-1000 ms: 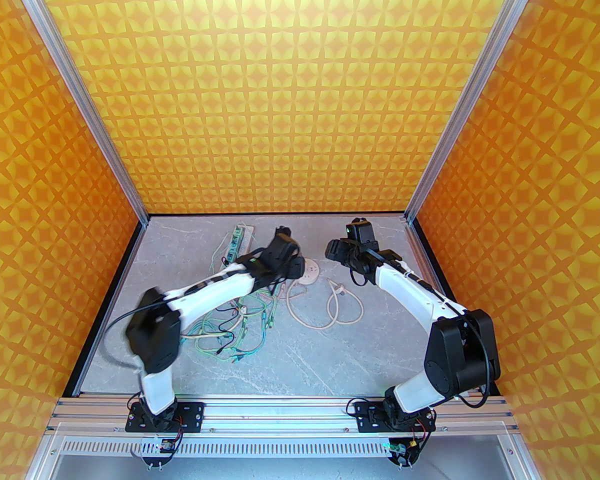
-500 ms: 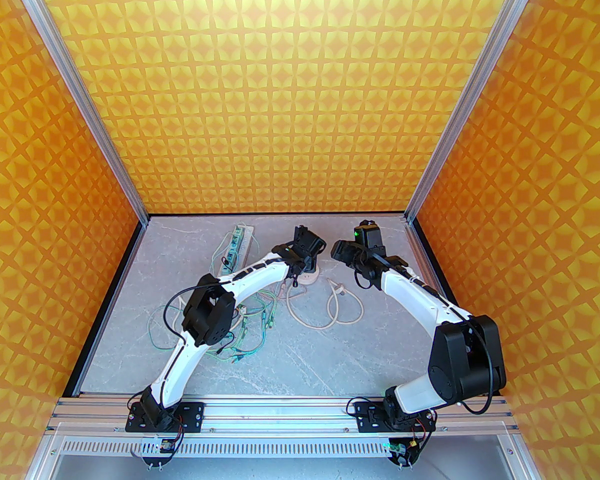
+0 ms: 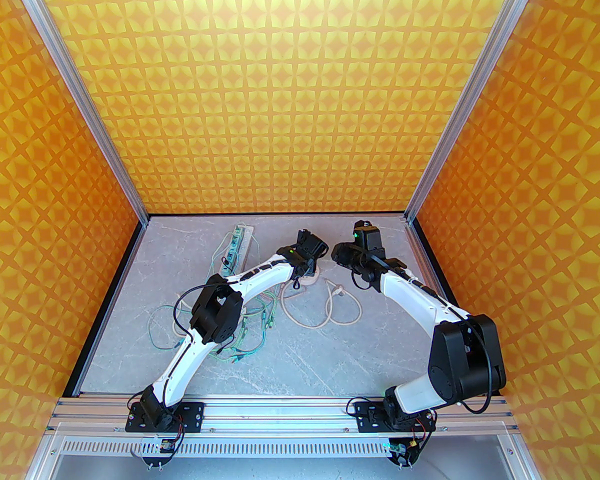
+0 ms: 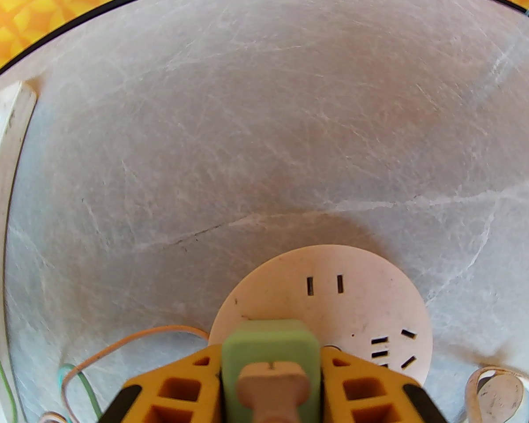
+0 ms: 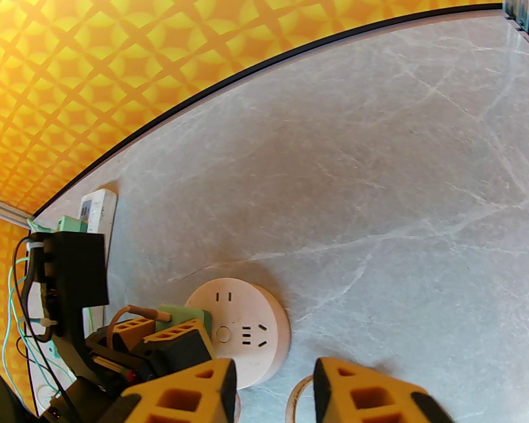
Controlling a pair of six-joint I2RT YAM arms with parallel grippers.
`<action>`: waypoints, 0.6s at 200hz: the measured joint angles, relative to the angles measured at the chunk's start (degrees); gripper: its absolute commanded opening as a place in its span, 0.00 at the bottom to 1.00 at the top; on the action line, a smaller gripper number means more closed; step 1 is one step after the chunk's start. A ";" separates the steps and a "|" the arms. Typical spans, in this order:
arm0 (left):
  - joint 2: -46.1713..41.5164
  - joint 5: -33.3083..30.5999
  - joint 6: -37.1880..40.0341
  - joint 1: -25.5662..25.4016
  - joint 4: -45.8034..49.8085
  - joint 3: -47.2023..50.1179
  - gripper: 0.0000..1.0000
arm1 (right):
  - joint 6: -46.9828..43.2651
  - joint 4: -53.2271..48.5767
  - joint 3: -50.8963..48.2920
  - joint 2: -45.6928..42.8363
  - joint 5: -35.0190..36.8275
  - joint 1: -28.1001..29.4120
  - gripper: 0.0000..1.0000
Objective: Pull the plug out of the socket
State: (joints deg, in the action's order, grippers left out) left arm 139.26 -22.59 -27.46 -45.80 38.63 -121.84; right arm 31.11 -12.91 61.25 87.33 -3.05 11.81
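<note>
We see the left hand [image 4: 270, 366] clamped on the green plug [image 4: 269, 339], which stands on the left side of the round white socket [image 4: 335, 298]. Our right hand [image 5: 275, 375] hangs just beside the socket, fingers spread wide and holding nothing. The socket lies on the grey desk [image 4: 247, 126].

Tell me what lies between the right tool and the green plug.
The round white socket, its bare face, seen in the right wrist view.
</note>
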 measured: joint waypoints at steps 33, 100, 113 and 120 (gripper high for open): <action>0.00 0.39 4.02 0.00 -1.05 0.15 0.25 | 1.05 1.22 -0.55 0.46 -3.50 -0.02 0.01; 0.00 1.84 6.21 0.04 -3.78 1.20 0.24 | 7.85 9.86 0.33 13.64 -18.23 -0.74 0.00; 0.00 1.99 6.38 0.04 -3.78 1.20 0.24 | 9.09 10.34 0.90 15.96 -20.02 -0.74 0.00; 0.00 2.01 6.47 0.04 -3.80 1.20 0.24 | 9.88 10.93 1.27 17.20 -21.07 -0.74 0.00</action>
State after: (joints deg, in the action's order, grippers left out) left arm 139.26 -20.58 -20.99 -45.76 34.83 -120.64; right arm 40.99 -1.98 62.52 104.53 -24.12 11.07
